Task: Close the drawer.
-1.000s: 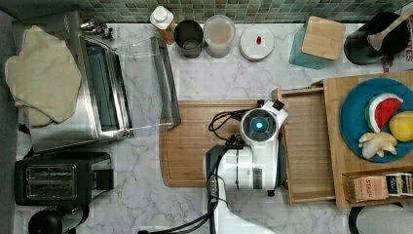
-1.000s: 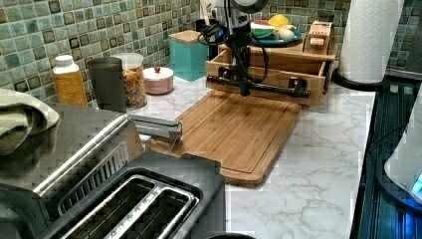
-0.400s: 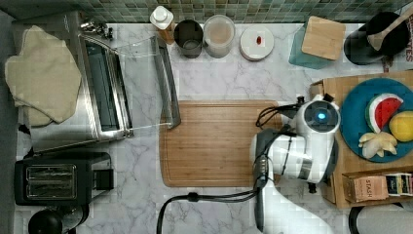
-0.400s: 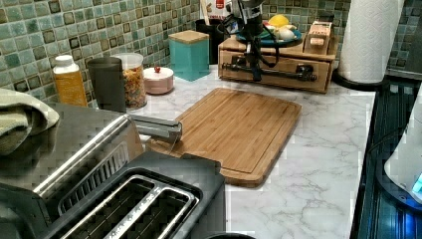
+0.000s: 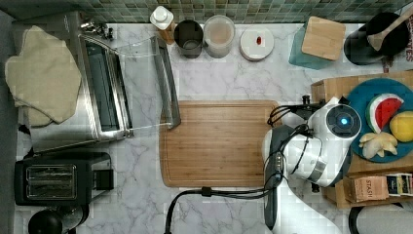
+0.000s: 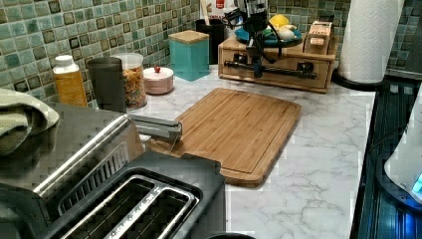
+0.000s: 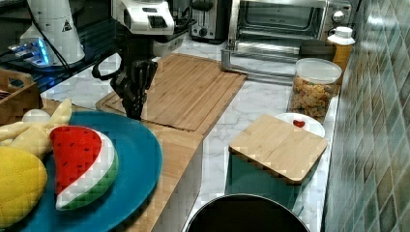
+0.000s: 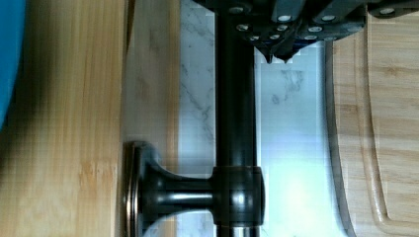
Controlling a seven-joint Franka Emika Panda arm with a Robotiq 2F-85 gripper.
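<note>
In the left view the drawer (image 6: 276,69) is sitting pushed flush into its stand at twelve o'clock of the cutting board (image 6: 238,128), its bar handle (image 6: 271,69) running crosswise, with the claw (image 6: 258,69) hanging against it, fingers shut.

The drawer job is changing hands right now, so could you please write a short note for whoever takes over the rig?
Gripper: at the dark bar handle on the drawer front; the wrist view shows the bar running under the fingers, and they are shut.
Drawer: in the left view its front looks flush with the wood stand that carries the blue plate; no tray sticks out toward the cutting board.
Done: the drawer looks pushed in.
Left: probably just confirm it is fully seated, then lift the arm away from the handle.
</note>
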